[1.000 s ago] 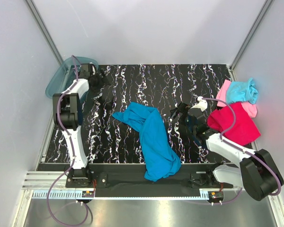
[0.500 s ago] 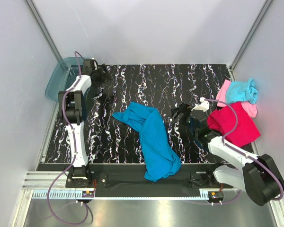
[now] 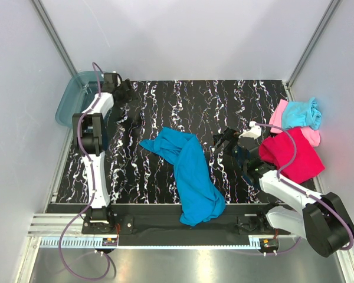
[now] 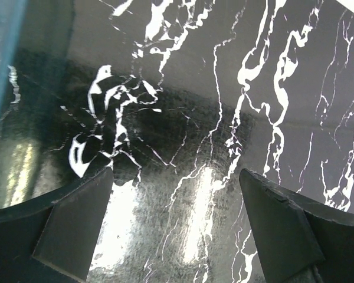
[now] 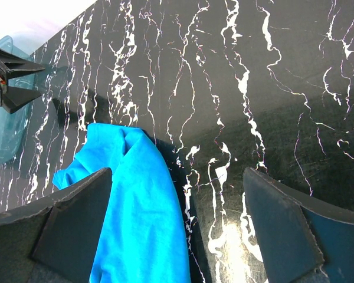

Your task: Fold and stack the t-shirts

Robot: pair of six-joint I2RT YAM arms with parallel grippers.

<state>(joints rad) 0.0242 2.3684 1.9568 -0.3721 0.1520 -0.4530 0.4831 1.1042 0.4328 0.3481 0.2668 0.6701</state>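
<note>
A medium blue t-shirt lies crumpled in a long strip on the black marbled table, running from the middle to the near edge. It also shows in the right wrist view, under the left finger. My right gripper hovers open just right of it, empty. My left gripper stands open and empty over bare table at the far left, beside the bin. A magenta-red t-shirt, a light pink one and a light aqua one lie bunched at the right edge.
A translucent teal bin sits off the table's far left corner. Grey walls close in the table on three sides. The arms' black base rail runs along the near edge, with the blue shirt's end draped onto it.
The left gripper has moved a little farther back and to the right, near the bin. The right gripper has barely shifted. The shirts lie as before.
</note>
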